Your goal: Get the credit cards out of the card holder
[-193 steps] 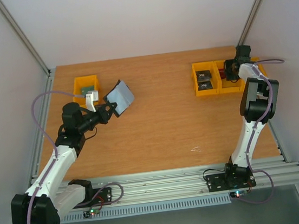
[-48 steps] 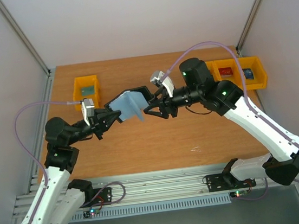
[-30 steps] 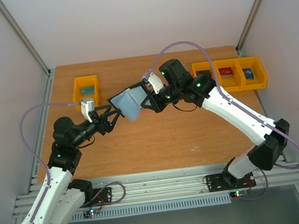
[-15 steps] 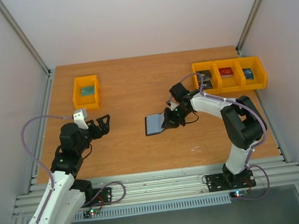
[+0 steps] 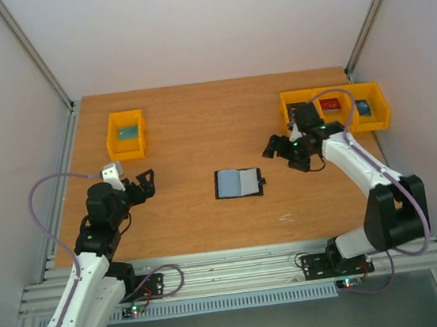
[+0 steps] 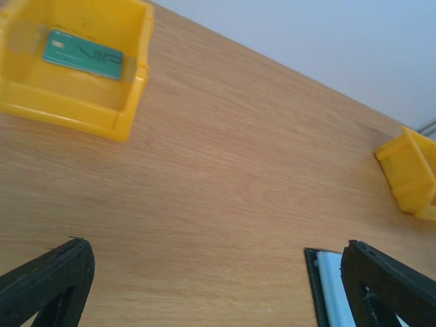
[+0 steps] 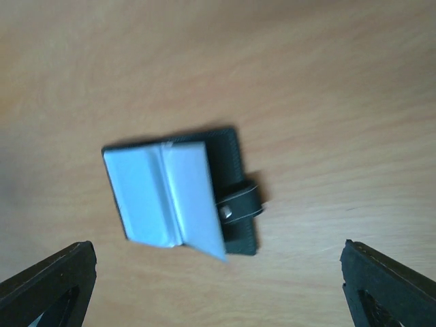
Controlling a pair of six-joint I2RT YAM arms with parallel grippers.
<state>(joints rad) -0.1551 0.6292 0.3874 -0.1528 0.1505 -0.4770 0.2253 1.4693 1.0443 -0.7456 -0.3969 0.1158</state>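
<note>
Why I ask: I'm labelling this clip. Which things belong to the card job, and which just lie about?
Job: card holder, lying open; green card; red card.
Lying about: left bin and right bins, which only hold cards; table.

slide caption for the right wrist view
The card holder lies open on the wooden table, blue-grey pockets up, under the right gripper, jaws wide open.
</note>
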